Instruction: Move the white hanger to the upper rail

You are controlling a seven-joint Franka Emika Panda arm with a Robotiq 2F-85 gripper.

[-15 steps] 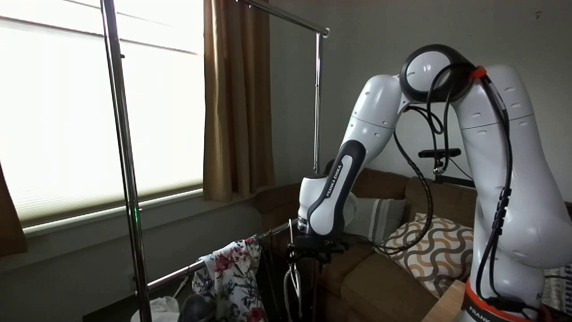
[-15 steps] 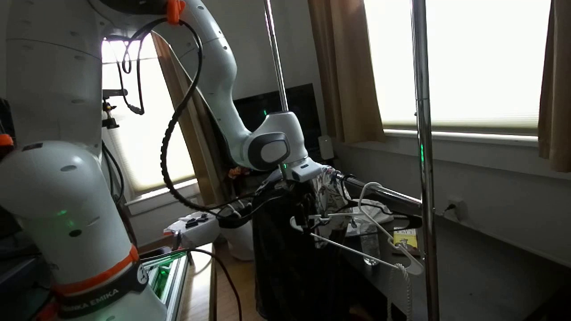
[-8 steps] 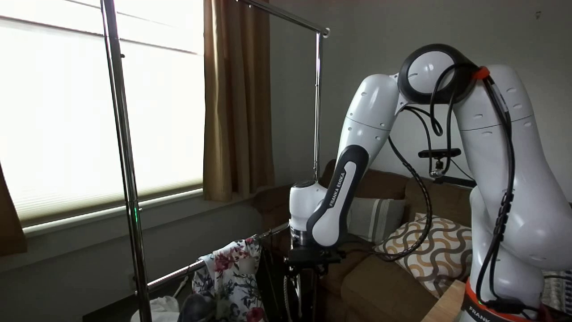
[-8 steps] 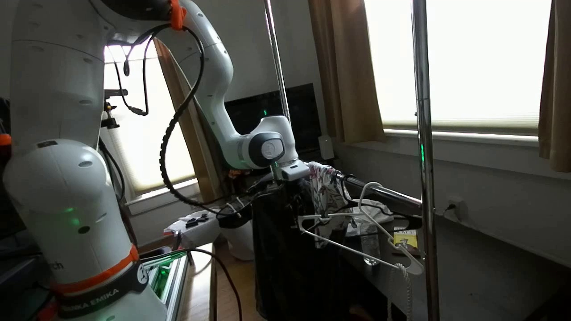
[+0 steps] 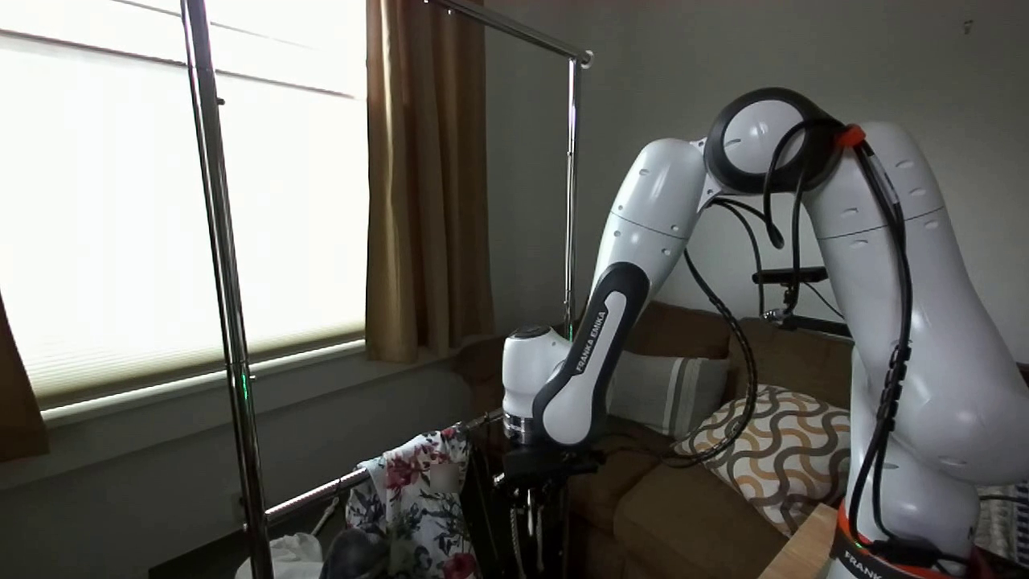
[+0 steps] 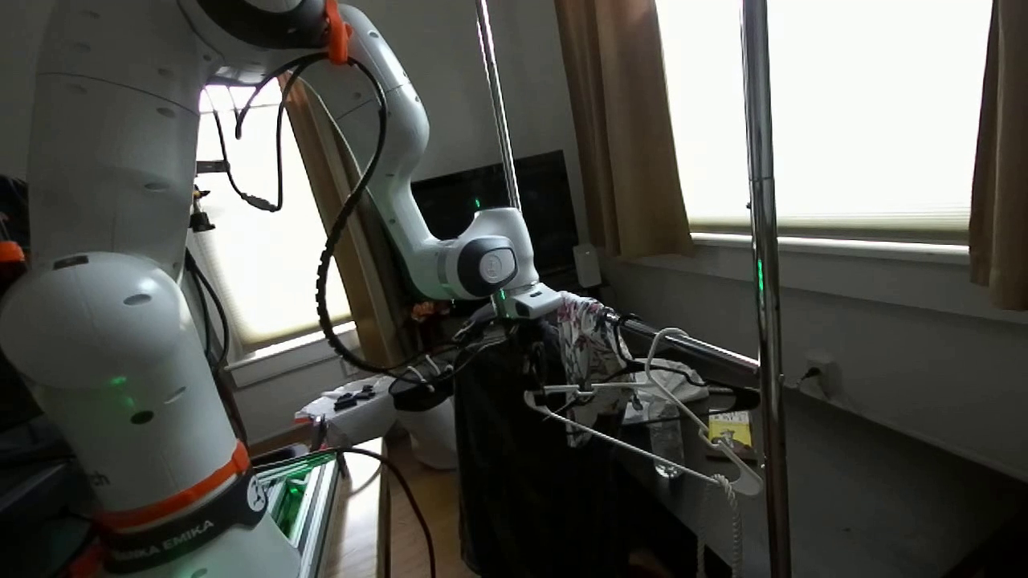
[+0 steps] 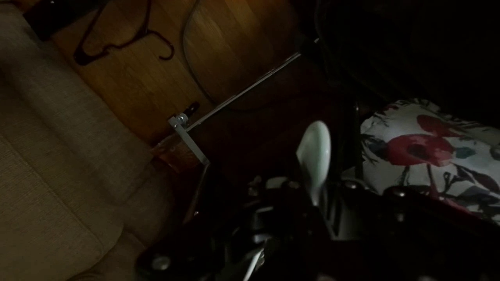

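Observation:
The white hanger (image 6: 626, 441) hangs by its hook from the lower bar of the clothes rack, its frame tilted and its near corner reaching to my hand. In the wrist view the rounded end of the white hanger (image 7: 319, 150) sticks out from between my dark fingers. My gripper (image 7: 315, 191) looks shut on that end, though the picture is very dark there. Seen from outside, the gripper (image 5: 530, 494) is low beside the rack, below the arm's wrist. The upper rail (image 5: 514, 30) runs high above it, with nothing hanging on the part in view.
A floral garment (image 5: 426, 474) hangs on the lower bar (image 5: 321, 492) close to my hand. Tall rack poles (image 6: 759, 241) stand at both ends. White rope (image 6: 735, 522) dangles from the hanger. A black garment (image 6: 514, 482) and the brown sofa (image 5: 683, 498) are nearby.
My arm has come down and shifted toward the floral garment. The jaws have closed around the hanger's end, and its near corner has shifted slightly while the hook stays on the lower bar.

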